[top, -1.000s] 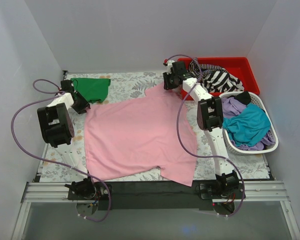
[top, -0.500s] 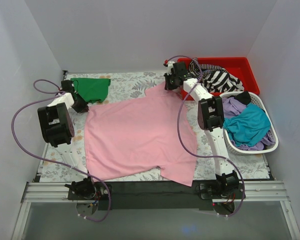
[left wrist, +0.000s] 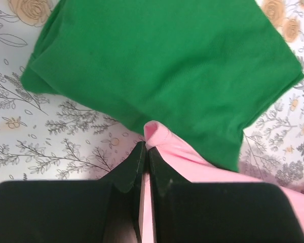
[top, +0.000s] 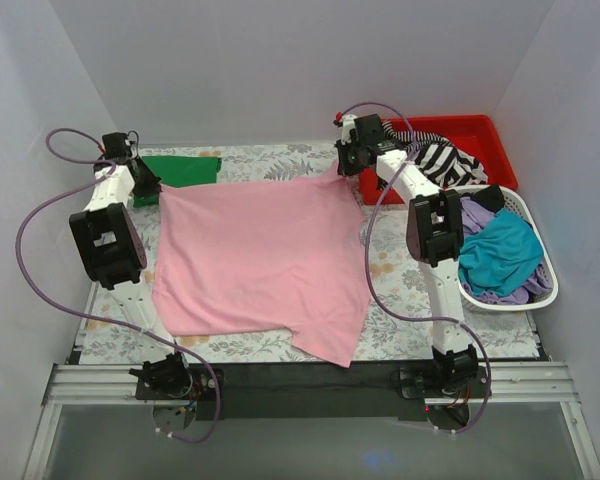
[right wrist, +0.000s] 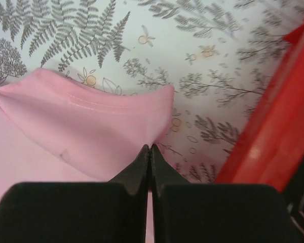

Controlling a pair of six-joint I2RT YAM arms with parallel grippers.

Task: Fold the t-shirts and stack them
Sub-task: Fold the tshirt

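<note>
A large light pink t-shirt [top: 255, 255] hangs stretched between both grippers, its lower part draped on the floral table [top: 270, 163]. My left gripper [top: 148, 186] is shut on its far left corner [left wrist: 157, 136], just above a folded dark green t-shirt [left wrist: 167, 66] lying at the back left [top: 185, 170]. My right gripper [top: 348, 168] is shut on the far right corner [right wrist: 142, 121], beside the red bin [right wrist: 273, 136]. A black-and-white striped t-shirt [top: 442, 160] lies in the red bin. Teal [top: 500, 250] and purple [top: 472, 213] t-shirts fill the white basket.
The red bin [top: 485, 130] stands at the back right, with the white basket [top: 535, 290] in front of it. White walls close in the left, back and right sides. Purple cables loop off both arms.
Both grippers have shut on the pink shirt's far corners and lifted them up and toward the back. The shirt is now stretched taut, and its left edge has shifted left.
</note>
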